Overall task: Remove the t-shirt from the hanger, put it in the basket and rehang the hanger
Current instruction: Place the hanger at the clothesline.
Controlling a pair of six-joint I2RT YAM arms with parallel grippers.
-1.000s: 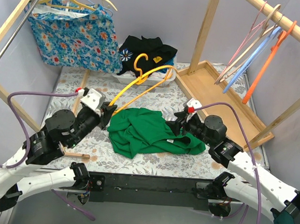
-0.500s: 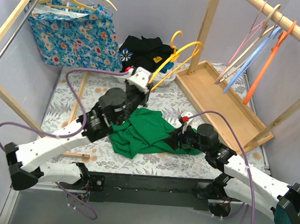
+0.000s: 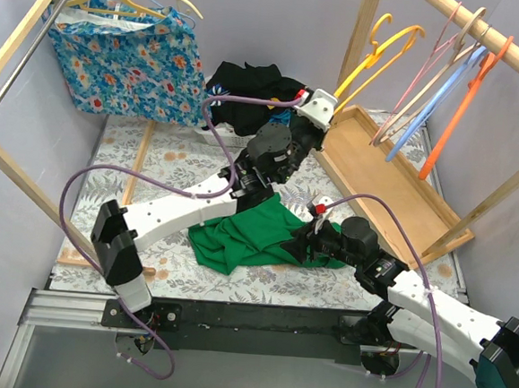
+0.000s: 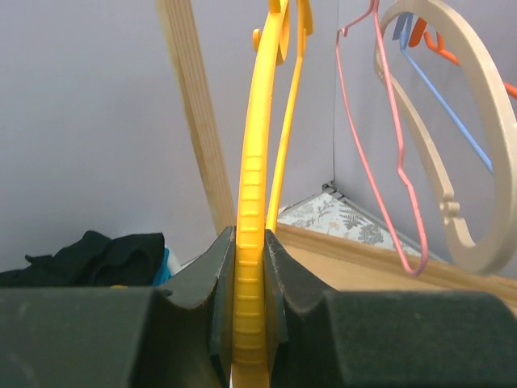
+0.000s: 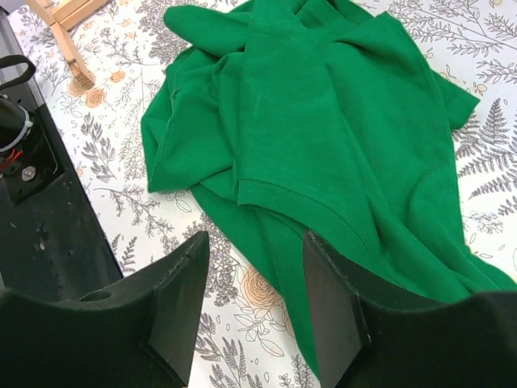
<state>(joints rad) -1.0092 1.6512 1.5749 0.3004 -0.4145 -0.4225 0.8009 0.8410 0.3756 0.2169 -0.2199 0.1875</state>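
The green t-shirt (image 3: 243, 233) lies crumpled on the floral table, off any hanger; it fills the right wrist view (image 5: 323, 121). My left gripper (image 3: 323, 109) is shut on the yellow hanger (image 3: 379, 43) and holds it up at the back, near the wooden post and the right rail. In the left wrist view the hanger (image 4: 252, 178) is pinched between the pads (image 4: 208, 283). My right gripper (image 3: 303, 238) is open and empty, low over the shirt's right edge (image 5: 252, 279).
A wooden tray (image 3: 395, 182) lies at the back right. Pink, cream, blue and orange hangers (image 3: 458, 75) hang on the right rail. A floral garment (image 3: 126, 58) hangs back left. A basket with black clothes (image 3: 250, 85) stands at the back.
My left arm has carried the yellow hanger from over the shirt up and to the right, toward the right rail. The shirt stays on the table. My right gripper shifted slightly down over the shirt.
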